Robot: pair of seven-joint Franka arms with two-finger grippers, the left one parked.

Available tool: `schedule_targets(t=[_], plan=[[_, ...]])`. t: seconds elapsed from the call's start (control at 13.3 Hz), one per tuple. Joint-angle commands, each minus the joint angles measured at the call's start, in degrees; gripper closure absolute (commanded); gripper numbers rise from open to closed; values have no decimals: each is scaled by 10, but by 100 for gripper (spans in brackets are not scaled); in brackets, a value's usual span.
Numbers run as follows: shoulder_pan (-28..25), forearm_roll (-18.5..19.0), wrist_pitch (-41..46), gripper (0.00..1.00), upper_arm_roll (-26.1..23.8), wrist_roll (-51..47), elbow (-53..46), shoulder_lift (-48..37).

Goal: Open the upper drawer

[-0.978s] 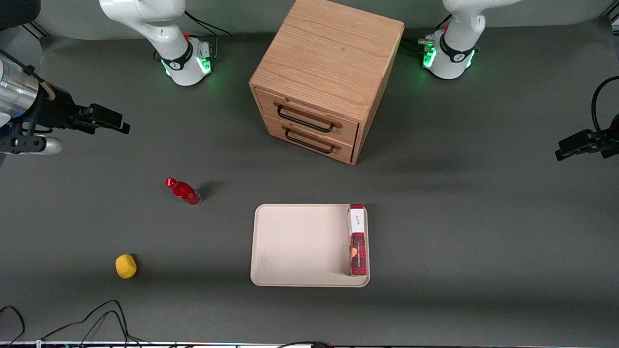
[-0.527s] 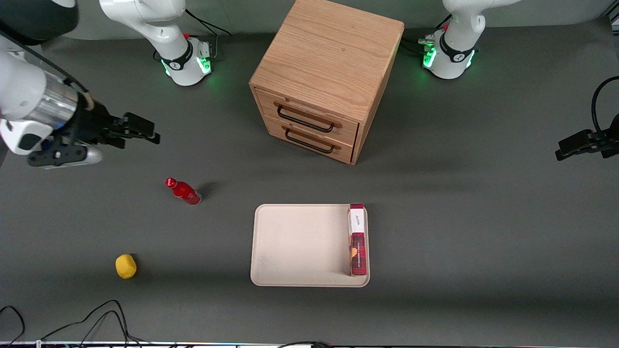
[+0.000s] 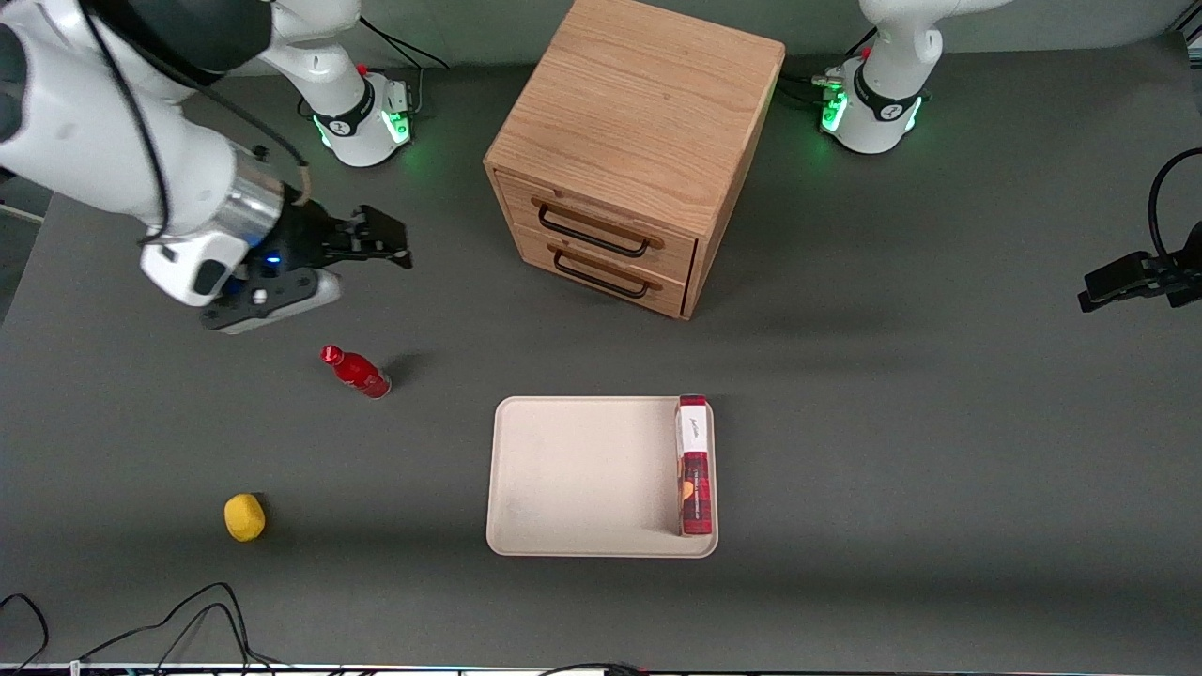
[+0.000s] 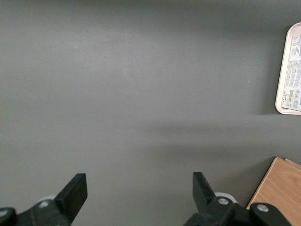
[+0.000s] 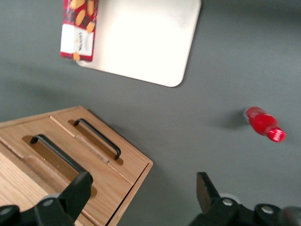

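Right now your gripper (image 3: 392,246) hangs above bare table toward the working arm's end, well apart from the cabinet (image 3: 631,150), its fingers pointing down toward the table. Its jaws stand wide apart with nothing between them; you can see both fingers (image 5: 80,188) spread in the wrist view. The upper drawer (image 3: 601,225) sits flush in the cabinet, shut as far as you can judge from this angle, with its black handle (image 3: 592,232) untouched. The bottom drawer (image 3: 601,272) just beneath it looks shut too. You also have a red bottle (image 3: 356,371) standing nearer the front camera than the gripper, a yellow object (image 3: 244,517) nearer still, and a beige tray (image 3: 582,474) holding a red box (image 3: 694,465) along one edge.
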State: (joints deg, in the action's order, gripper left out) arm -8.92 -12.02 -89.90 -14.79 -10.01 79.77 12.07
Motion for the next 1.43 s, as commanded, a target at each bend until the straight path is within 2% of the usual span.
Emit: schedule_targets(t=[0.0, 0.45, 0.6, 1.35], plan=[[-33, 3, -18, 0, 1, 45, -27, 37], [-95, 10, -45, 0, 0, 234, -25, 71], [-107, 22, -58, 0, 0, 262, -24, 77], [-183, 24, -106, 0, -1, 357, -9, 124]])
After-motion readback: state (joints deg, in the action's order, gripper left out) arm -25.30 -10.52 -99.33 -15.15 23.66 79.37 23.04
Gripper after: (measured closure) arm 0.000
